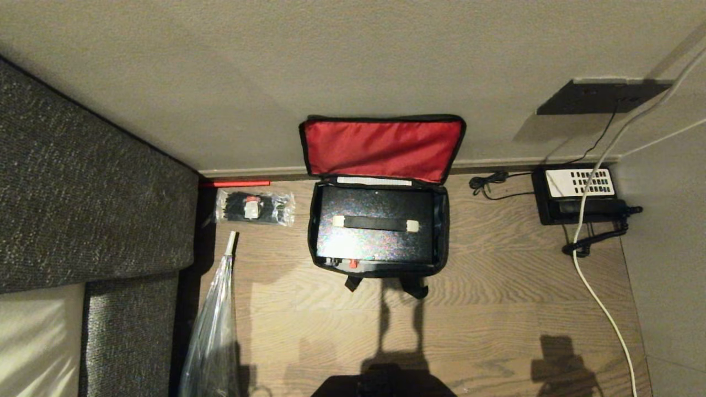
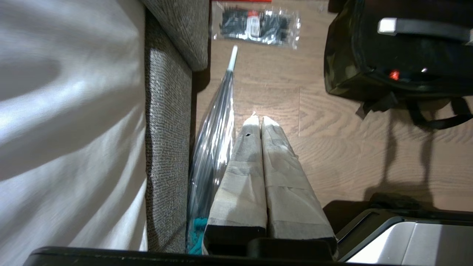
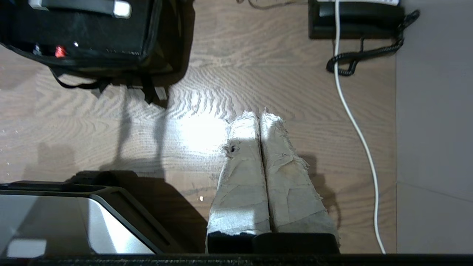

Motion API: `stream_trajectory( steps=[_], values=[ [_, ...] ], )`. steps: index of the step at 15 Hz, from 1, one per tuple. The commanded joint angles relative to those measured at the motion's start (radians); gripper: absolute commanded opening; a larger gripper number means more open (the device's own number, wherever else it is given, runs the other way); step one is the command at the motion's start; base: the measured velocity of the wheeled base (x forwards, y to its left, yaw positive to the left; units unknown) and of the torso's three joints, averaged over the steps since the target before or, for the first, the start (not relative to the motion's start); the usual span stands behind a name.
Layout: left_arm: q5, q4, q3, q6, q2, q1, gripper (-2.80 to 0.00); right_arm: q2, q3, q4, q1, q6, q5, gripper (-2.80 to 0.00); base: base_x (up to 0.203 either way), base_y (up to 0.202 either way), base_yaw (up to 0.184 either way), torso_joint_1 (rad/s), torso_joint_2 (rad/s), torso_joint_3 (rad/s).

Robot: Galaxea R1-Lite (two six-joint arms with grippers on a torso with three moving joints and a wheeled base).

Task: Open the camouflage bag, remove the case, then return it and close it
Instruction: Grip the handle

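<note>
Right, you've got the camouflage bag (image 1: 441, 231) lying on the wooden floor (image 1: 496, 309) against the wall, lid flung back with the red lid lining (image 1: 381, 148) facing you, and the case (image 1: 375, 231) sits flat inside it, black handle strap across its face and the small red spot (image 1: 353, 264) on the edge nearest you. Whether you're about to lift the case or it's already back in, these views can't say.

Both arms hang parked, well short of the bag. The left gripper (image 2: 257, 119) has its taped fingers pressed together with nothing between them; the right gripper (image 3: 257, 115) is pinched closed and empty too.

If it's the lift, spread the jaws first, come down over the handle strap, and take it near the middle so the case rises level and doesn't snag the bag's walls. If it's the close, catch the lid's far edge and fold it toward you.

Hard to read: the bag's zip isn't visible anywhere, the straps at the near edge are half lost in shadow, and neither gripper shows in the head view. Left of the bag lie a clear packet of black ties (image 1: 255, 207) and a plastic-wrapped umbrella (image 1: 212, 331), cut off; right of it, a black telephone (image 1: 579, 193).
</note>
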Motion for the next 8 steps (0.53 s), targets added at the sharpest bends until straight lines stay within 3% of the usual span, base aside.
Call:
stream_trajectory(
  steps=[1,8],
  values=[
    [0.002,-0.001,0.003,-0.001,0.0,0.0,-2.8,-0.001,0.0,-0.001,0.0,-0.001,0.0,-2.8,0.0,0.0,0.0,0.002,0.01,0.196],
    [0.002,0.0,0.003,-0.001,-0.002,0.0,-2.8,-0.001,0.0,0.001,0.0,-0.001,0.0,-2.8,0.0,0.0,0.0,0.002,0.0,0.2]
  ],
)
